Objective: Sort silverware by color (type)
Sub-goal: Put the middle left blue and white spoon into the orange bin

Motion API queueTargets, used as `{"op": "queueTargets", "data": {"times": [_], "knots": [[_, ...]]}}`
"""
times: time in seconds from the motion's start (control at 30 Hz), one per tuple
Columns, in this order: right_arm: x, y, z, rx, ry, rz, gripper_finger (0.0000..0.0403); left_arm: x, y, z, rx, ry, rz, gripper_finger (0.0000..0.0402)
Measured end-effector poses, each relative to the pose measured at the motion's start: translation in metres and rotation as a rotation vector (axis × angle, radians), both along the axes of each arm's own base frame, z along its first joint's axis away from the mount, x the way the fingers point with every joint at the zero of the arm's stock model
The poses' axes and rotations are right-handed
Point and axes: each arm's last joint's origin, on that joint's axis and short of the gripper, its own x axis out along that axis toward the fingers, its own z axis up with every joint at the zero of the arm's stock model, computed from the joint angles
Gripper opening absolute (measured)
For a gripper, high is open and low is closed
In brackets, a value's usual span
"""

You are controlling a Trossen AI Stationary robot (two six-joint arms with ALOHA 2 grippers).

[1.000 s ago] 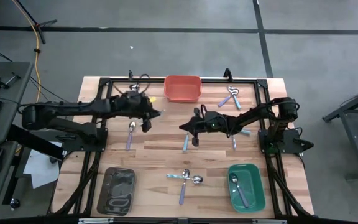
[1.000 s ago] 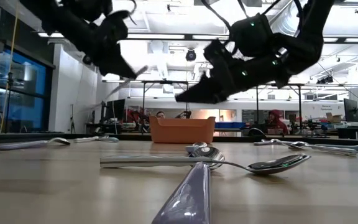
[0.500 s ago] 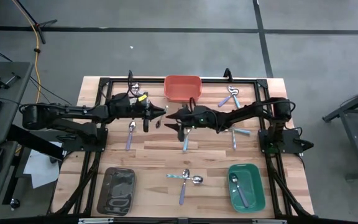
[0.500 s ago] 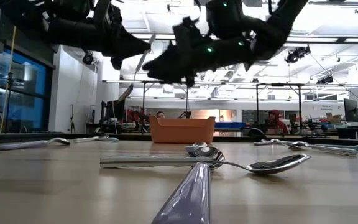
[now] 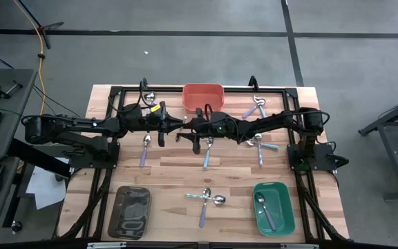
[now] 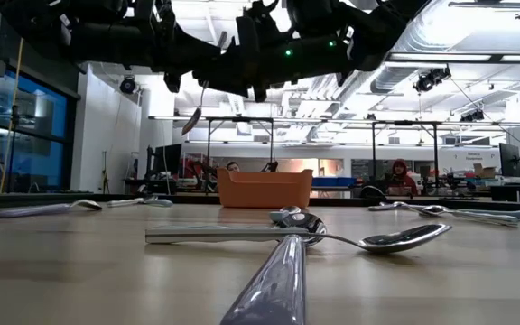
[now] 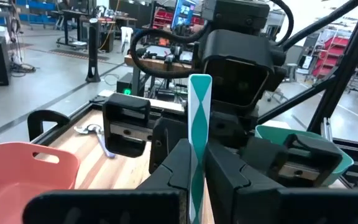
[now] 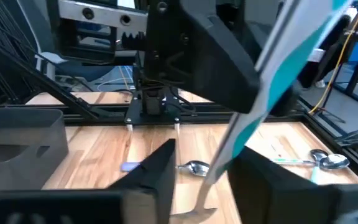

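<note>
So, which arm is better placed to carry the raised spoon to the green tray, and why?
Probably the right arm: the right tool is open around the spoon that the left tool grips, and the green tray lies on the right arm's side of the table.

A teal-handled spoon (image 7: 199, 124) is held up in the air at mid-table, handle up, bowl (image 6: 191, 120) hanging down. Other spoons lie flat on the wood: 1 lavender (image 5: 144, 150), 1 blue (image 5: 207, 153), 2 crossed near the front (image 5: 206, 198), a cluster at the far right (image 5: 257, 107), and 1 in the green tray (image 5: 265, 210)
</note>
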Motion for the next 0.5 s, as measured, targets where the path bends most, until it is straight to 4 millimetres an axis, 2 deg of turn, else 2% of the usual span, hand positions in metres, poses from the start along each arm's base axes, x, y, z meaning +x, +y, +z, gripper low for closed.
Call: {"op": "queueTargets", "data": {"times": [0.17,0.3,0.5], "knots": [[0.0000,-0.0005,0.0001,-0.005,-0.001,-0.005,0.0014,0.0001,-0.0003,0.0000,0.003,0.000,-0.007,0.0016],[0.0000,0.0000,0.0002,-0.003,-0.002,-0.008,0.0019,-0.0002,-0.0002,0.0006,0.002,-0.002,-0.003,0.0037],[-0.0013,-0.0007,-0.0014,-0.006,0.043,-0.053,0.0005,-0.0060,-0.0007,0.0061,0.056,-0.003,0.015,0.0094]]}}
